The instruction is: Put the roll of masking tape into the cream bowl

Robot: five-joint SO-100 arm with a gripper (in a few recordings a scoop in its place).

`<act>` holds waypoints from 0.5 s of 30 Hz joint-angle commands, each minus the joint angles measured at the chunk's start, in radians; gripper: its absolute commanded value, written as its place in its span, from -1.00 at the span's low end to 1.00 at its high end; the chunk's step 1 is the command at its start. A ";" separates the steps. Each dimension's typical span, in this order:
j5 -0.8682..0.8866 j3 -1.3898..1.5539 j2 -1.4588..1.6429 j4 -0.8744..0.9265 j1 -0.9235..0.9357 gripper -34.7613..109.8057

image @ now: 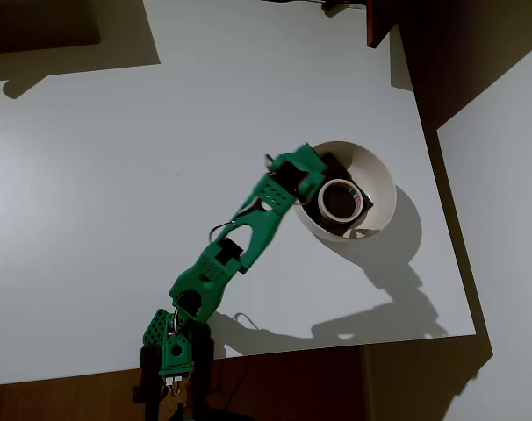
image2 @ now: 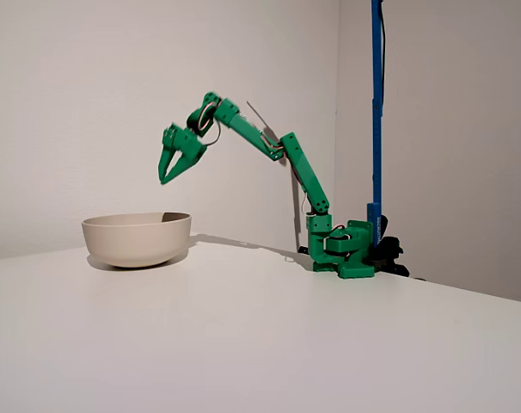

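**Tape in bowl, claw empty above it**

In the fixed view the claw [image2: 164, 178] hangs in the air above the bowl [image2: 137, 238], tips pointing down, the two fingers closed together with nothing between them — well clear of the rim. From overhead the claw [image: 312, 178] sits over the bowl's [image: 382, 180] 9 o'clock edge.

The tape [image: 340, 200] lies flat inside the bowl, open centre up, on a dark patch [image: 334, 167] (the side view hides it behind the bowl wall).

The green arm [image: 240, 246] runs from the bowl toward 7 o'clock to its base [image: 174, 351] at the near edge of the white table [image: 117, 175] — the bowl's shadow falls toward 5 o'clock.
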 commanded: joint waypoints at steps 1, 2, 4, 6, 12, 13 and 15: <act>-0.015 -0.077 0.264 0.126 -0.143 -0.64; -0.020 -0.077 0.296 0.153 -0.181 -0.64; -0.032 -0.075 0.359 0.207 -0.256 -0.64; -0.048 -0.075 0.417 0.259 -0.331 -0.64; -0.091 0.071 0.643 0.308 -0.541 -0.64; -0.094 0.114 0.684 0.307 -0.572 -0.64; -0.097 0.209 0.764 0.302 -0.638 -0.64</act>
